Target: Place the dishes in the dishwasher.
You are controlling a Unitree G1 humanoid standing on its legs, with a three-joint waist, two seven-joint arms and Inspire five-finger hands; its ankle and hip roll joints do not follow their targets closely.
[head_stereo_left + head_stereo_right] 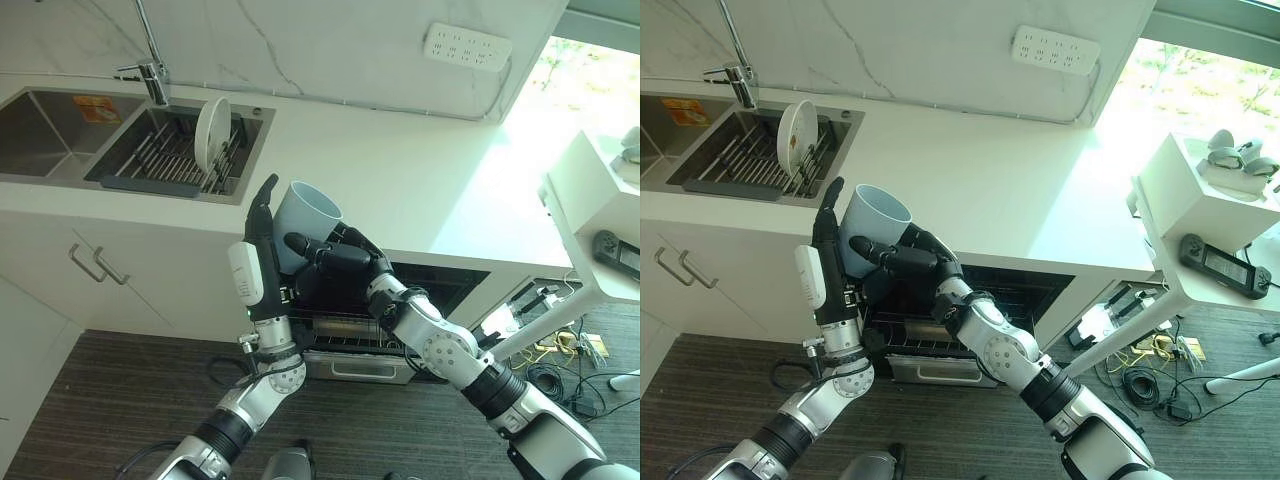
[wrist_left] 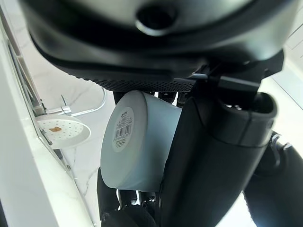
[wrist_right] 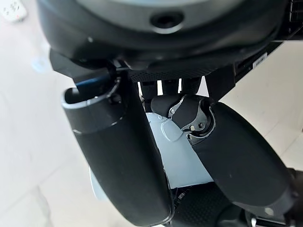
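Cup [image 1: 303,225] betw. both hands, barcode sticker [image 2: 122,128] on base.

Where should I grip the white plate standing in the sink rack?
Pinch the white plate at its top rim, coming from above. It stands on edge in the sink rack, lower edge between the bars, so only the upper rim is free, probably for the flat left hand.
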